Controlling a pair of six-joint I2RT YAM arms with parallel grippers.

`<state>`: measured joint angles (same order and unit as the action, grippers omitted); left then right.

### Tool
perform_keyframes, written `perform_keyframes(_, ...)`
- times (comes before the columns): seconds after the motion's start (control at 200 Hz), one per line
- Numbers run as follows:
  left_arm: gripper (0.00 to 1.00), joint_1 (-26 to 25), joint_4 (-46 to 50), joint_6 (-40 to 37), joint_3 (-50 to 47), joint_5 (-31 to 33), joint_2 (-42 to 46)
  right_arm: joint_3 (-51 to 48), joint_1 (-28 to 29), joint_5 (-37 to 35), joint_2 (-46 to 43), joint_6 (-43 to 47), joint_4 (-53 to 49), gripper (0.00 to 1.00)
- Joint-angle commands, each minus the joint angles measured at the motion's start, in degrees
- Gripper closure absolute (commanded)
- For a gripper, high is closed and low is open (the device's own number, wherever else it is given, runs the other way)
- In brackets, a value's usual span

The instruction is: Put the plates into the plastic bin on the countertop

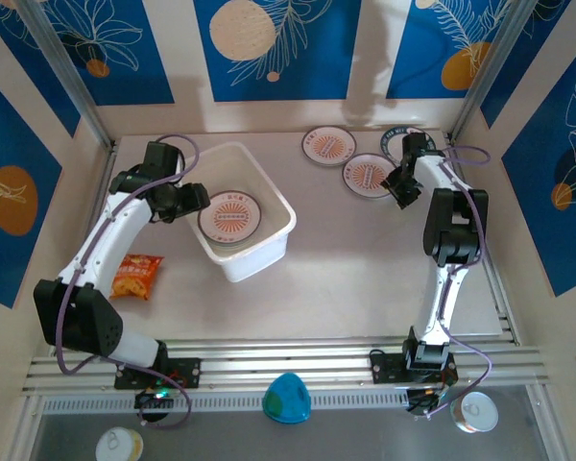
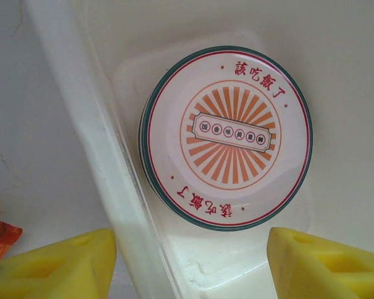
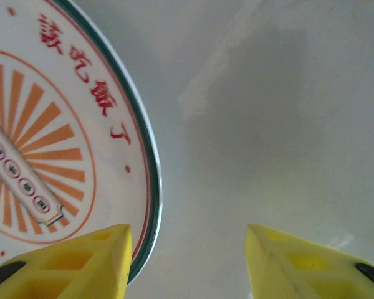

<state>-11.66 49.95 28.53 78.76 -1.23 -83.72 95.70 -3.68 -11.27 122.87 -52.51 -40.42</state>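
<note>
Hovering over the left rim of the bin [image 1: 259, 252], the left gripper [image 1: 194, 204] had its yellow fingers [image 2: 56, 265] spread wide and grasped nothing. From its wrist camera, the wall of the bin ran up between the two fingers, so one hung outside the bin and the other inside. On the floor of the bin lay a sunburst plate [image 2: 227, 137], flat, face up and clear of both fingers. Layered edges along its left side suggested that it topped a small stack, though how many lay beneath could not be told. Lying flat near the middle, it probably left room for further plates to nest on top.

To the right of the bin and a little farther back, three loose plates [image 1: 328, 146] lay on the countertop [image 1: 346, 279], none touching the bin; one was partly hidden behind the right arm. The right gripper [image 1: 399, 192] pointed down at the right edge of the middle plate [image 1: 365, 176]. Its fingers [image 3: 68, 261] stood apart, one above the green rim of that plate and the other above bare countertop, so they straddled the edge without yet pinching it. That stance seemed chosen because a plate lying flat offers only its rim to grip.

An orange snack packet [image 1: 134, 276] lay on the countertop left of the bin, well apart from both grippers.
</note>
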Motion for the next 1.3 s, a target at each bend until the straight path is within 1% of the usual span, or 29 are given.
perform_keyframes(0.0,0.34,-0.6,-0.6,-0.7,2.0,0.2,-0.6,1.1,-0.2,1.7,1.7,-2.2,1.2,0.49)
perform_keyframes(0.24,0.34,-0.7,-0.2,-0.8,1.9,-0.2,-1.1,0.7,0.0,1.5,2.3,-3.4,5.4,0.51)
perform_keyframes(0.46,0.33,-0.7,-0.2,-0.3,1.4,0.0,-0.8,2.2,0.2,1.2,3.3,-3.0,5.0,0.52)
perform_keyframes(0.595,0.33,-0.7,0.0,-0.3,1.2,-0.2,-1.0,3.2,0.1,2.3,5.3,-3.3,4.5,0.53)
perform_keyframes(0.74,0.33,-0.6,0.3,-0.2,1.2,0.0,-1.0,3.2,0.2,1.8,5.9,-3.3,4.5,0.58)
perform_keyframes(0.86,0.33,-0.6,0.4,-0.1,1.0,0.2,-0.6,2.5,0.3,1.4,5.6,-2.8,5.2,0.68)
perform_keyframes(0.9,0.33,-0.7,0.4,-0.1,0.8,0.2,-0.5,2.1,0.4,1.3,5.4,-2.7,5.5,0.7)
perform_keyframes(1.12,0.33,-0.6,0.3,0.0,0.2,0.0,0.1,-1.7,1.1,0.1,2.6,-2.4,8.7,0.82)
perform_keyframes(1.295,0.33,-0.7,0.1,0.2,-0.6,-0.4,0.8,-5.6,1.6,-0.9,-0.3,-2.6,10.8,0.89)
